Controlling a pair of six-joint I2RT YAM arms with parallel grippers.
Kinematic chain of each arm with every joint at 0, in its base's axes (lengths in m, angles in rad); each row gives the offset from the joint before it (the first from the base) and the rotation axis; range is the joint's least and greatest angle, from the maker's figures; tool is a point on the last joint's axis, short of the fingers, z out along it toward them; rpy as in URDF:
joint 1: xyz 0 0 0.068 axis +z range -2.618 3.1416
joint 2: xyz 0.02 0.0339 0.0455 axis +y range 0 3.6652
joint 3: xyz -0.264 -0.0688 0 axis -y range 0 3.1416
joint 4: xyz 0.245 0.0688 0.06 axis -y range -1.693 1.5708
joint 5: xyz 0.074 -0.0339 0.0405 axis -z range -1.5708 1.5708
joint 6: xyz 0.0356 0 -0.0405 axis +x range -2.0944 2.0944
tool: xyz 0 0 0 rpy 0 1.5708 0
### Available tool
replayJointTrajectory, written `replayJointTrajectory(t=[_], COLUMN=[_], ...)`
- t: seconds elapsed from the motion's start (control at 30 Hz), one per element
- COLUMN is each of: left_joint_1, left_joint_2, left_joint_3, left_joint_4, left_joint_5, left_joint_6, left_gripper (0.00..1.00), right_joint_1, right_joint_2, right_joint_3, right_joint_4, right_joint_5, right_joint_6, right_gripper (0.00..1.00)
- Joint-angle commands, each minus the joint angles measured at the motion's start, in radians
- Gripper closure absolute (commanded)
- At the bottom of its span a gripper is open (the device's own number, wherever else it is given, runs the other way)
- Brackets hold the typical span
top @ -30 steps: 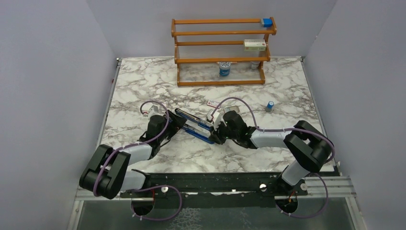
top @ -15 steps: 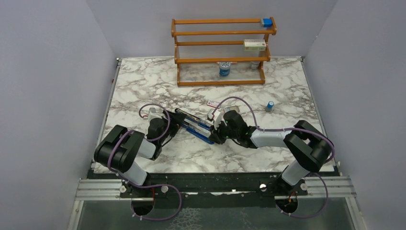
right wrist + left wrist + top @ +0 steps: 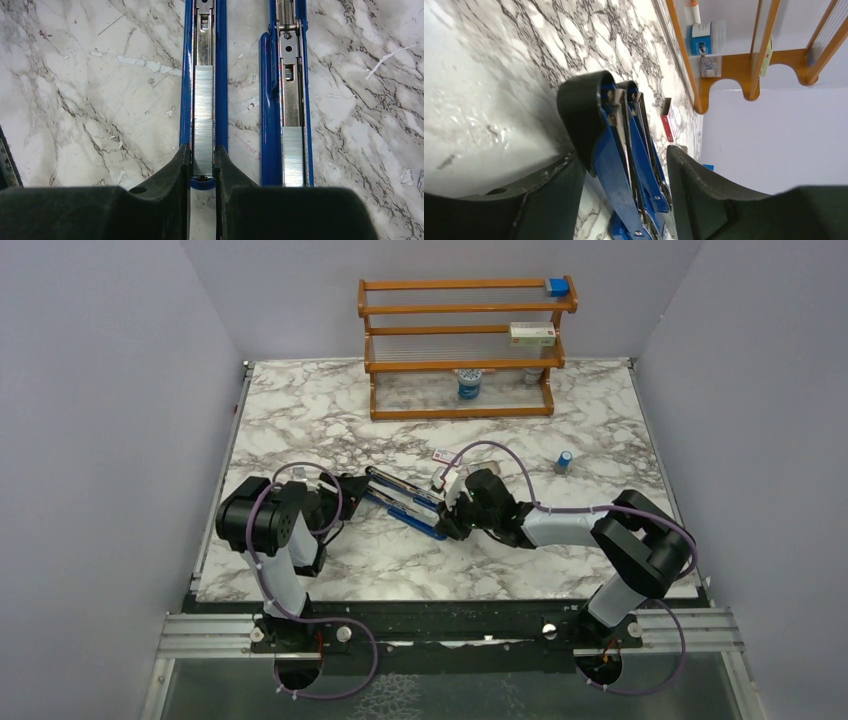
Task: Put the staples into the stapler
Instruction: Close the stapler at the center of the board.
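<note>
walls (image 3: 100, 390): plain pale lavender | table (image 3: 300, 410): grey-veined white marble | wooden rack (image 3: 420, 365): at back wall

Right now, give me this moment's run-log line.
left gripper: open, astride stapler hinge end | right gripper: shut on stapler channel tip | staples: strip in channel

- The stapler (image 3: 270, 100): glossy blue painted arms, bright bare-metal channels inside, a matt black end.
- The staples (image 3: 203, 120): finely ribbed silver metal, shiny.
- The table (image 3: 300, 410): smooth, glossy marble-look top, white with grey veins.
- The rack (image 3: 460, 308) at the far side: smooth orange-brown wood.
- The right gripper (image 3: 202, 167): matt black plastic.
</note>
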Motion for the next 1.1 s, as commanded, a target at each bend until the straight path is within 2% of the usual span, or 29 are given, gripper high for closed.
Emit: replayJointTrajectory(t=[0.0,0.13,0.33,0.53,0.73,0.93,1.0,1.07], left_joint_1=[0.032,0.031,0.030,0.006,-0.110,-0.240,-0.265,-0.292], left_joint_2=[0.078,0.045,-0.201,-0.390,-0.574,-0.717,-0.751,-0.775], left_joint_3=[0.015,0.019,0.040,0.064,0.068,0.079,0.087,0.096], left_joint_4=[0.212,0.178,-0.171,-0.385,-0.634,-0.827,-0.868,-0.902], left_joint_5=[0.086,0.100,0.054,0.020,-0.093,-0.253,-0.290,-0.321], left_joint_6=[0.029,0.079,0.278,0.434,0.599,0.742,0.777,0.814], left_gripper=[0.41,0.48,0.56,0.65,0.67,0.66,0.66,0.66], right_joint_1=[0.011,0.011,0.011,0.010,0.011,0.011,0.011,0.011], right_joint_2=[0.024,0.030,0.045,0.064,0.107,0.165,0.175,0.182], right_joint_3=[0.024,0.028,0.035,0.054,0.099,0.121,0.121,0.112], right_joint_4=[-0.041,-0.048,-0.053,-0.048,-0.007,0.114,0.147,0.196], right_joint_5=[-0.051,-0.048,-0.053,-0.064,-0.068,-0.126,-0.144,-0.161], right_joint_6=[-0.025,-0.030,-0.035,-0.039,-0.069,-0.083,-0.078,-0.068], right_gripper=[0.99,0.99,0.99,0.99,0.99,0.99,0.95,0.85])
